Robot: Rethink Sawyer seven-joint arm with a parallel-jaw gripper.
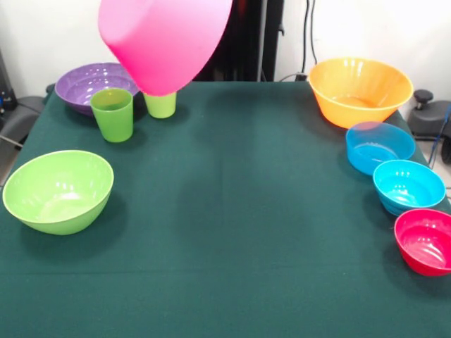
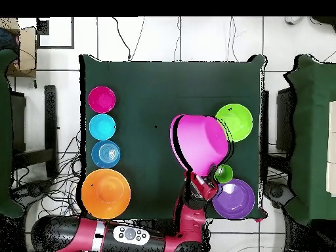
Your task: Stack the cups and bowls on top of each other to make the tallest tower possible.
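Note:
The large pink bowl (image 1: pixel 165 39) hangs tilted in the air above the table's far left; in the overhead view (image 2: pixel 200 143) my gripper (image 2: pixel 202 185) is in sight, holding it at its rim. The green cup (image 1: pixel 113 114) and the lime cup (image 1: pixel 161 105) stand upright below it, in front of the purple bowl (image 1: pixel 88 84). The lime-green bowl (image 1: pixel 58 190) sits at the near left. The orange bowl (image 1: pixel 360 90), blue bowl (image 1: pixel 379 146), turquoise bowl (image 1: pixel 409 185) and small red bowl (image 1: pixel 425 241) line the right side. The red cup is out of view.
The dark green table (image 1: pixel 232 211) has bare cloth through its middle. My red arm (image 2: pixel 190 220) reaches in from the base side. Black chairs (image 2: pixel 16 131) stand at the table's sides, and cables lie on the floor.

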